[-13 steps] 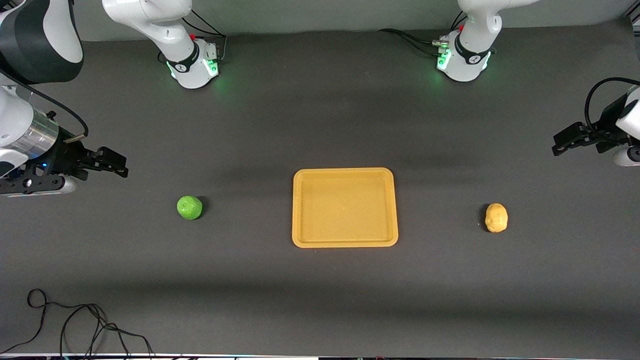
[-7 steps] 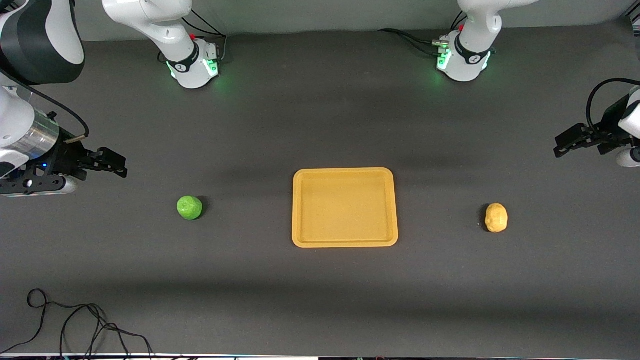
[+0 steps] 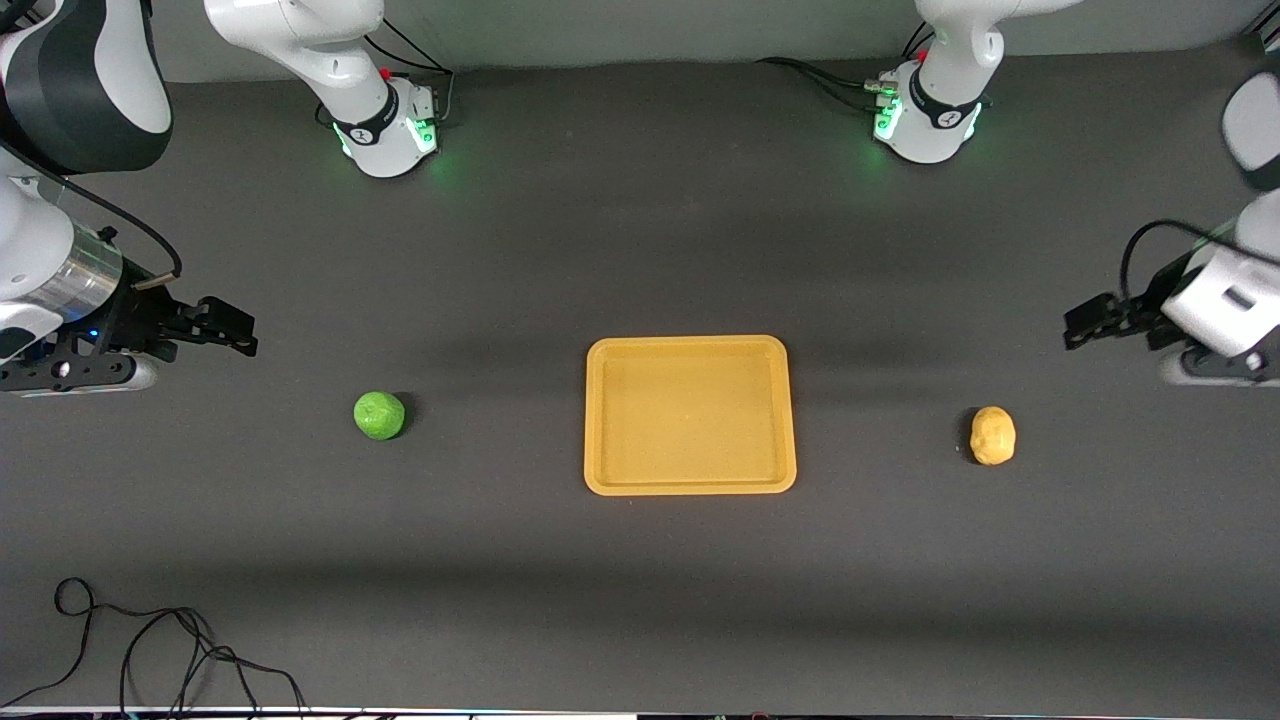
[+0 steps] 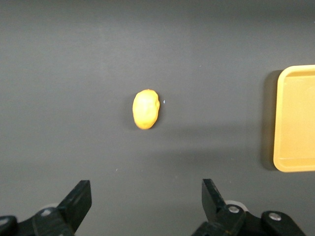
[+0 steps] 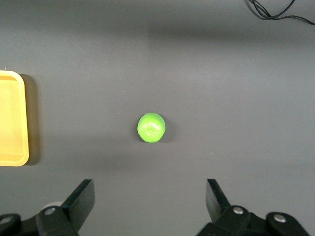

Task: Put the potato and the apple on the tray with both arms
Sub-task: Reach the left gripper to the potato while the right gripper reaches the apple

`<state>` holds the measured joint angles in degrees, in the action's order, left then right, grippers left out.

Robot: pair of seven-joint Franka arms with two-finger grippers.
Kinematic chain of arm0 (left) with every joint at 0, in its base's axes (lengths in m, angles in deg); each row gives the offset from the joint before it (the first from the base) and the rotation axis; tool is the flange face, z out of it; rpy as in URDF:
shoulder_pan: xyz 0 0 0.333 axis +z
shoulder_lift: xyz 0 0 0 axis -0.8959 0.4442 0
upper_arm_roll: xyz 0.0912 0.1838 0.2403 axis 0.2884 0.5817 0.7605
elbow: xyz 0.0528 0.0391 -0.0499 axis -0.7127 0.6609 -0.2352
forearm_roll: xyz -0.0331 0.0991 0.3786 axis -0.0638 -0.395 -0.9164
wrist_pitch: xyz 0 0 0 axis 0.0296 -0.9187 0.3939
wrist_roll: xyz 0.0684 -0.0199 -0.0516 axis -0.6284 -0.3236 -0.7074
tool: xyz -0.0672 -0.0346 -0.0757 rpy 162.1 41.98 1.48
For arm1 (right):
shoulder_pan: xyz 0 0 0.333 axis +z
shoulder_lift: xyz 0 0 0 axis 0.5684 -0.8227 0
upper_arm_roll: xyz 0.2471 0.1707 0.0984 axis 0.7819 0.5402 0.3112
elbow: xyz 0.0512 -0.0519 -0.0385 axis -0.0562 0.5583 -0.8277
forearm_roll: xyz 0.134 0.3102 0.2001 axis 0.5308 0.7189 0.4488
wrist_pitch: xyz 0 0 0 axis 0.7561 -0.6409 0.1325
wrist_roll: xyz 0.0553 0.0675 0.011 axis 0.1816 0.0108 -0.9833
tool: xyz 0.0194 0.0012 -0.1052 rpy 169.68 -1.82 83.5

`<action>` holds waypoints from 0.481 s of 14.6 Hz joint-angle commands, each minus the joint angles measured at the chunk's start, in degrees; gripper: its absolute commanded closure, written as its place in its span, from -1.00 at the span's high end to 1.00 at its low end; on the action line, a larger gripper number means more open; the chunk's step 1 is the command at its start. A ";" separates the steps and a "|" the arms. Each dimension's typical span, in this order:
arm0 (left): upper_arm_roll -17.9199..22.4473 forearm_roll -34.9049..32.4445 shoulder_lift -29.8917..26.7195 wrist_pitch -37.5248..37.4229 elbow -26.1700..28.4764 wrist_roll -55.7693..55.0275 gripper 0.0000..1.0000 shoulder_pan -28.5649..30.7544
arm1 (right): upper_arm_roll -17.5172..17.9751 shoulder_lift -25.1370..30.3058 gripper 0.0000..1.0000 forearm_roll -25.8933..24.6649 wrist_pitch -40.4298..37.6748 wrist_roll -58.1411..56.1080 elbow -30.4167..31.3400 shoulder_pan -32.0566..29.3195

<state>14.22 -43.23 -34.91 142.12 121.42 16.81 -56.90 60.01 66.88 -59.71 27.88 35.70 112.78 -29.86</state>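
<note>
Front view: tray (image 3: 690,486) between apple (image 3: 380,415) and potato (image 3: 993,435) on the tabletop (image 3: 640,600). Wrist views alone show left hand (image 4: 145,202) and right hand (image 5: 149,199) spread apart, seemingly high above.

No text, label, brand or number can be read anywhere.

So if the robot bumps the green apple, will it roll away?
Probably. The apple looks round and sits loose on the flat table, so a nudge could roll it. Its skin looks smooth, so it might slip between the fingers. The open right gripper looks wide enough to straddle it.
</note>
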 commanded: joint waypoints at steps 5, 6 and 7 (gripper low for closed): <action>0.87 -5.82 19.53 19.17 0.03 0.94 1.00 -0.04 | -0.05 -0.20 1.00 0.56 0.34 0.17 1.82 0.40; 1.13 -5.82 21.73 21.90 0.29 1.28 1.00 0.22 | 0.04 -0.02 1.00 0.56 1.13 0.26 3.40 0.67; 1.13 -5.82 22.97 23.75 1.42 1.29 1.00 0.92 | 0.04 0.15 1.00 0.56 2.62 0.17 4.46 1.45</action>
<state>15.13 -48.08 -15.03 162.73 122.63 17.26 -56.73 60.17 66.54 -59.65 28.13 35.70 114.54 -29.65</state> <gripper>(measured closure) 0.000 0.000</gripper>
